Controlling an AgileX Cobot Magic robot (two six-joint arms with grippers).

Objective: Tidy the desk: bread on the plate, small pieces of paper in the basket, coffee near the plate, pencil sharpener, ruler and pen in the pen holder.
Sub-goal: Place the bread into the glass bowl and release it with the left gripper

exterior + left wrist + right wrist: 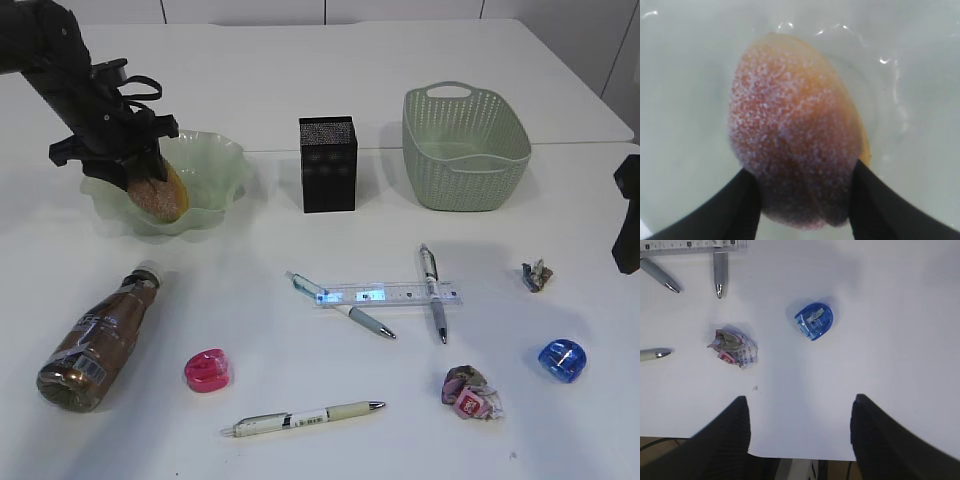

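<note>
Basically, the bread (pixel 795 135) was lowered into the plate (pixel 215 160), flanked by the left gripper (pixel 802 200) fingers; grip or release couldn't be told. Right gripper (pixel 800 432) was spread, empty; everything else was left unsorted.

The left hand (pixel 150 180) reaches into the plate (pixel 215 160), with the bread (pixel 165 197) lying in the plate between its fingers. To its right stand the pen holder (pixel 327 165) and, further right, the basket (pixel 465 150). Nearer the camera than the hand, the coffee (pixel 100 340) lies on the counter (pixel 300 100). The right hand (pixel 797 440) hovers over the counter's near edge, the pencil sharpener (pixel 814 321) ahead of it.
</note>
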